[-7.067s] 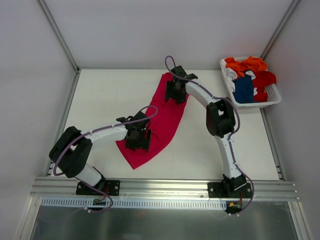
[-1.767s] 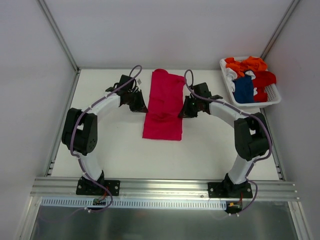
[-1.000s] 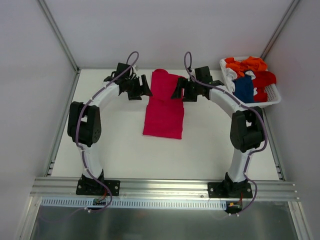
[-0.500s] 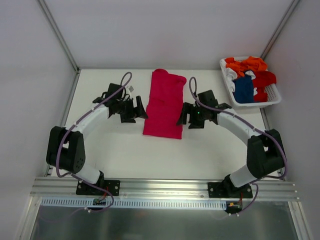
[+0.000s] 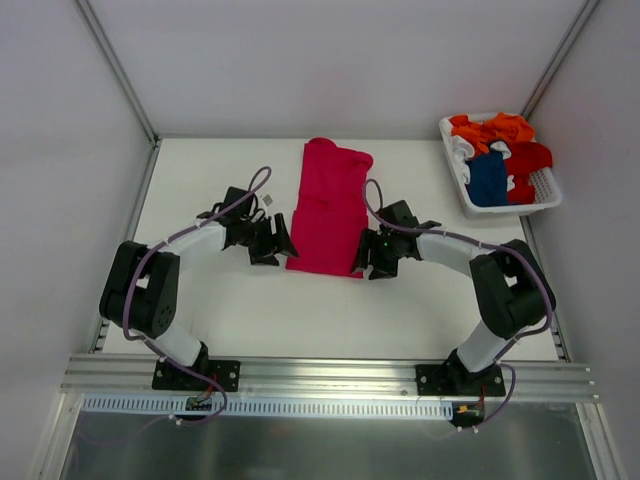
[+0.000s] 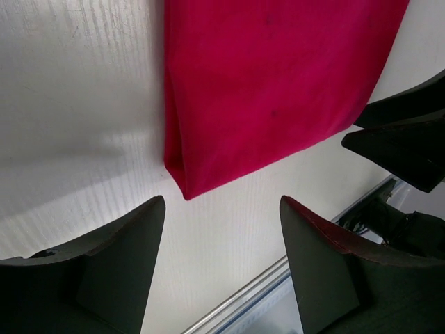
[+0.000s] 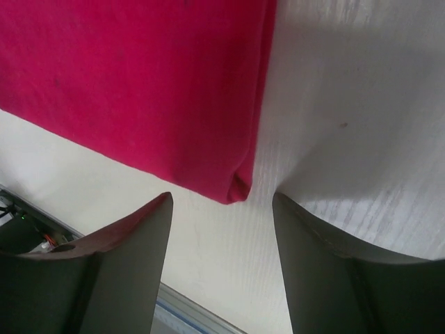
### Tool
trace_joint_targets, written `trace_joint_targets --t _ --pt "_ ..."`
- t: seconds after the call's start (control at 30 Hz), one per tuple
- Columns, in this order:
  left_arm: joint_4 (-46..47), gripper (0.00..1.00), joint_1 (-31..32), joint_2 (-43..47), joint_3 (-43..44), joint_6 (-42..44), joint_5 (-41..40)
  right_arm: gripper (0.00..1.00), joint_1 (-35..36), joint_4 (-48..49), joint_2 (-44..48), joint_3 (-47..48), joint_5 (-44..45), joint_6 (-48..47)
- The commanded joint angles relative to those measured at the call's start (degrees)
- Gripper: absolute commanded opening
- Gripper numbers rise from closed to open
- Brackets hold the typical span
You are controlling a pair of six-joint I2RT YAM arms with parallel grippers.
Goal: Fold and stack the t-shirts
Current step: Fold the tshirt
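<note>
Two open grippers flank the near hem of the crimson-pink t-shirt [image 5: 330, 205], which lies as a long folded strip down the middle of the table [image 5: 200, 180]. The left gripper [image 5: 278, 240] straddles its near left corner and the right gripper [image 5: 362, 252] its near right one, jaws spread and nothing held. The biggest risk, as I judge it, is an uneven lift: if one side pinches first, or catches only the top layer at the doubled edge, the strip would skew or peel open. A lesser risk is fingertips scraping the tabletop and shoving the cloth into a wrinkle instead of getting under it. White panels [image 5: 300, 60] wall the space on three sides. The table is pale, matt and faintly grained. At its far right corner a white slatted basket [image 5: 545, 200] holds the orange t-shirt [image 5: 490, 130], the red t-shirt [image 5: 530, 157] and the dark blue t-shirt [image 5: 487, 178].
</note>
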State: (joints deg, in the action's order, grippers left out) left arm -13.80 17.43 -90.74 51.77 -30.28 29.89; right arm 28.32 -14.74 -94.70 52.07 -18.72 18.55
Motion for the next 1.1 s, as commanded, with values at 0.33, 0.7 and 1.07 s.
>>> trace_joint_targets --t 0.33,0.7,1.07 --pt "5.5 0.58 0.8 -4.7 -3.3 -1.2 2.1 0.51 0.7 2.8 -3.6 1.6 -0.4 1.1" --pt "8.4 0.08 1.1 -7.6 -3.4 -2.0 2.2 0.14 1.0 3.1 -3.7 0.5 -1.1 1.1" --pt "8.5 0.00 3.9 7.2 -14.8 -5.7 -1.6 0.01 1.7 1.1 4.5 -6.7 -3.9 0.3"
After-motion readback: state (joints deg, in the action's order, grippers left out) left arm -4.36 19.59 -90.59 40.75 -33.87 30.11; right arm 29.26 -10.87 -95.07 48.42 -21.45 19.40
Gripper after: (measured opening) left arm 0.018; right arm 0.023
